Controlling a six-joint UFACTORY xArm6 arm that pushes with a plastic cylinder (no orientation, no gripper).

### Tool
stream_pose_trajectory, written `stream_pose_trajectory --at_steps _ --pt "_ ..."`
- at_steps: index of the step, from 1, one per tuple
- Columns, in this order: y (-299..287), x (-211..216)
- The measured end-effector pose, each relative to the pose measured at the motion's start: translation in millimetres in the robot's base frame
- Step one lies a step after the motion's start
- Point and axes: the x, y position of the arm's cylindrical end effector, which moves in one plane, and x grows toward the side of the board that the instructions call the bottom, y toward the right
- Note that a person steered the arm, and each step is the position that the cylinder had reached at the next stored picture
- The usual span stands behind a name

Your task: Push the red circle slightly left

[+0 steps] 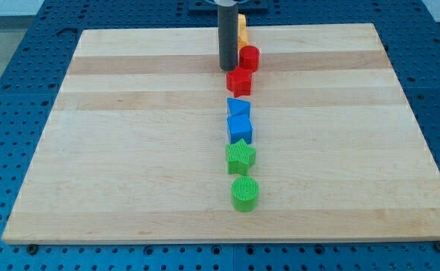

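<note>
Where the rod comes down near the view's top, you see my tip [228, 69] on the bench [129, 150], just beside the red circle [249, 58] on that block's left and just above the other red block [239, 80], whose shape you cannot quite tell. There is no hand on this arm to open or close, only the bare rod. Below, you find a line running down the middle: a blue block [238, 108] touching a blue cube [240, 129], a green star [241, 157], a green circle [244, 193], while a yellow block [242, 30] peeks out behind the rod.
</note>
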Motion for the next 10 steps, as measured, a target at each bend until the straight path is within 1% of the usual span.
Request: stream_pose_trajectory --at_steps 1,3,9,10 --pt "-16.2 0.0" --pt "-96.9 0.0" --pt "-101.6 0.8" --pt "-93.8 17.7"
